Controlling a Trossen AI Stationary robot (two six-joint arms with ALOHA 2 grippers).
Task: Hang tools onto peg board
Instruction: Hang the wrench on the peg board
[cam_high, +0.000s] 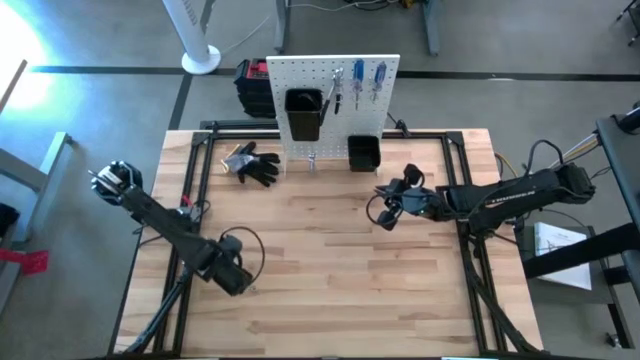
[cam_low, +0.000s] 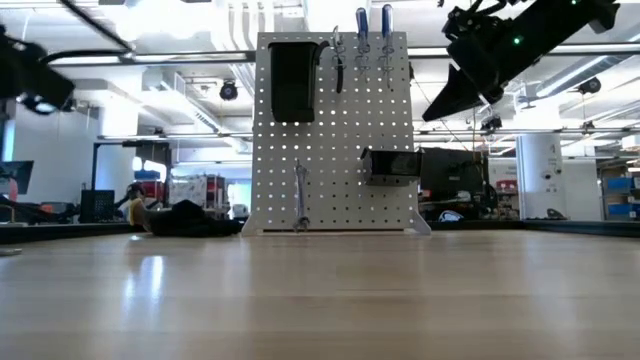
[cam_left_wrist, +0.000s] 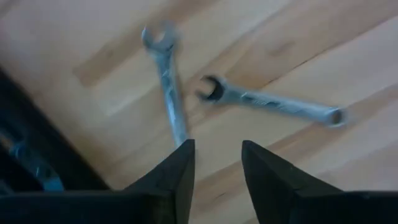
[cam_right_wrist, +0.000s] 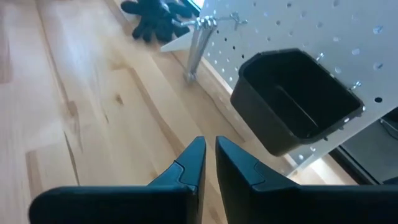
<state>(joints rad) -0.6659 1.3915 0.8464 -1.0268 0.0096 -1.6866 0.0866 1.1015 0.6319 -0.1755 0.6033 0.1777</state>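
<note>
Our left claw (cam_left_wrist: 216, 165) hangs over the table (cam_high: 330, 290) with its fingers apart and nothing between them, and just beyond the tips lie two slim wrenches: one (cam_left_wrist: 168, 84) running straight away from the left finger, the other (cam_left_wrist: 273, 104) slanting off across the boards, its open end near the first one's shank but apparently not touching. We judge the step in hand to be picking one up, so we should straddle a single shank at mid-length, clear of its neighbour, and come down square to the wood before closing. Our right claw (cam_right_wrist: 208, 163) waits near the white board (cam_high: 335, 100) with fingers nearly together and empty. On the board already hang two blue screwdrivers (cam_high: 369, 82), pliers (cam_high: 337, 88) and one wrench (cam_low: 298, 195).
</note>
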